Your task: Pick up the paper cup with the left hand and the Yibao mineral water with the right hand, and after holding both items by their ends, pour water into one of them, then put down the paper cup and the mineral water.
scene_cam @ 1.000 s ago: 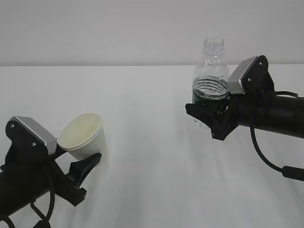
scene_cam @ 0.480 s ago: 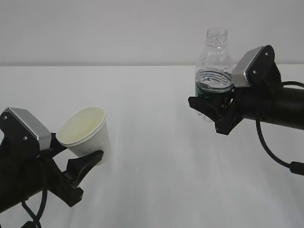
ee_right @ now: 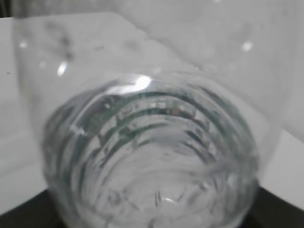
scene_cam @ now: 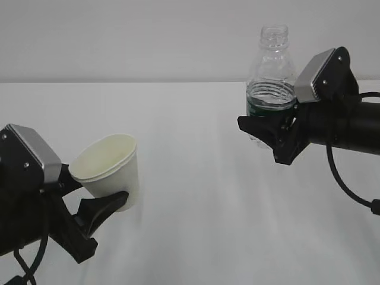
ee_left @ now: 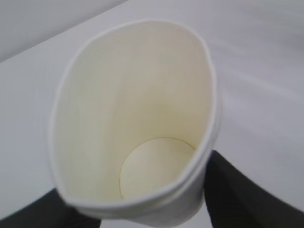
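Gripping paper cup (scene_cam: 110, 169) (tilted) — Yibao mineral water (scene_cam: 270, 89) well apart.

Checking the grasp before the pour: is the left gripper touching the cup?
Touching. The exterior view shows the left gripper clamped on the tilted cup's lower end, its lower finger pressed against the wall.

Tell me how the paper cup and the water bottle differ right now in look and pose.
The paper cup is opaque white with a wide open mouth; the water bottle is clear ribbed plastic with a narrow uncapped neck and a green band. The cup tilts; the bottle stands upright. The cup sits lower than the bottle, which is also taller. Both are held off the table in gripper jaws.
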Controlling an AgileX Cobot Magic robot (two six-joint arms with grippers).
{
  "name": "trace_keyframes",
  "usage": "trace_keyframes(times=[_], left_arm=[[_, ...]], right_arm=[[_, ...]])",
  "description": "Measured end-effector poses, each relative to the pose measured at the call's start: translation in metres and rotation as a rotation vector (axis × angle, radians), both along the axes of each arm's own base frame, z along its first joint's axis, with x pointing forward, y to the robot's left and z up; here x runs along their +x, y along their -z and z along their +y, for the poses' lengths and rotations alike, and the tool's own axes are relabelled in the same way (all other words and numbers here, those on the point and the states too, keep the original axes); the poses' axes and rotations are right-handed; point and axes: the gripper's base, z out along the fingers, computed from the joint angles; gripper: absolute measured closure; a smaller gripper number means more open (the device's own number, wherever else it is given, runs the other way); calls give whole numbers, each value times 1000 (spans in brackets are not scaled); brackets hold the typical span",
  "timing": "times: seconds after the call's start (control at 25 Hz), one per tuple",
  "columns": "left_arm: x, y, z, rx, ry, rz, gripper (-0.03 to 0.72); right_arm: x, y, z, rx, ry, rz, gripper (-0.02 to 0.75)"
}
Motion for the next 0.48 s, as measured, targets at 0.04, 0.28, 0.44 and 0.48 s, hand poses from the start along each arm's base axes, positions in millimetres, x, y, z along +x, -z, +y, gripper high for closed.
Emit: trace_keyframes(times=[0.04,0.28,0.44,0.48], left_arm=[[1,-3,-1,2,3,-4,258],[8,-17,-14,-5,88,-24,259],[11,-26,-23,-29,147,-28,259],[12,-28,-25,-31,162,-29,259]], right_arm=[[-1,-1,0,1,-1,0,285],[-5,-8,-1,-41,-4,-2,285],[-8,-14,-3,-71,-2,-15,285],[-9,-16,-3,-77,-1,-18,285]])
